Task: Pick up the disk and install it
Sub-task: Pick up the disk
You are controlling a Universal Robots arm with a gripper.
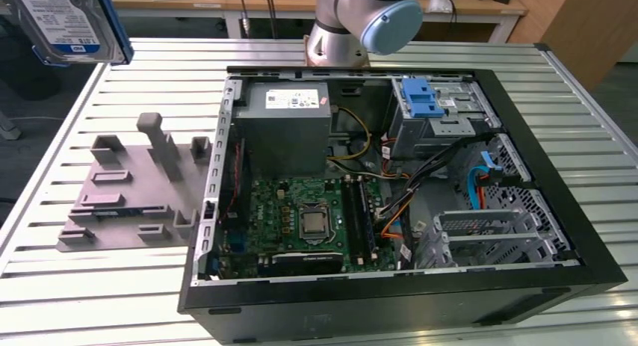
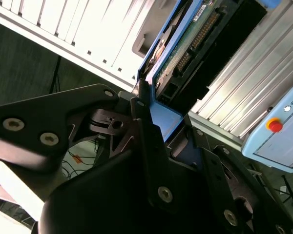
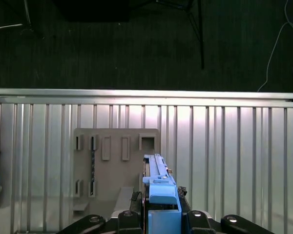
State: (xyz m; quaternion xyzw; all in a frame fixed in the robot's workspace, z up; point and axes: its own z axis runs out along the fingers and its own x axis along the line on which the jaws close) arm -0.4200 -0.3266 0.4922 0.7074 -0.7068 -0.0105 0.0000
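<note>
The disk point(image 1: 65, 21), silver with a blue-and-white label and blue side rails, hangs in the air at the exterior view's upper left, above the table's edge. In the second wrist view its green circuit-board side point(image 2: 190, 39) and a blue rail sit between my black fingers point(image 2: 146, 141). The first wrist view shows the disk point(image 3: 158, 180) edge-on, held over the grey fixture plate point(image 3: 112, 165). My gripper point(image 3: 161, 217) is shut on the disk.
An open black computer case point(image 1: 558, 234) lies on the slatted aluminium table point(image 1: 60, 286). Inside it are a grey power supply point(image 1: 289, 122), a motherboard point(image 1: 309, 219) and a metal drive cage with a blue latch point(image 1: 429, 99). The grey fixture plate point(image 1: 140, 185) lies beside the case. The arm's base point(image 1: 349, 32) stands behind it.
</note>
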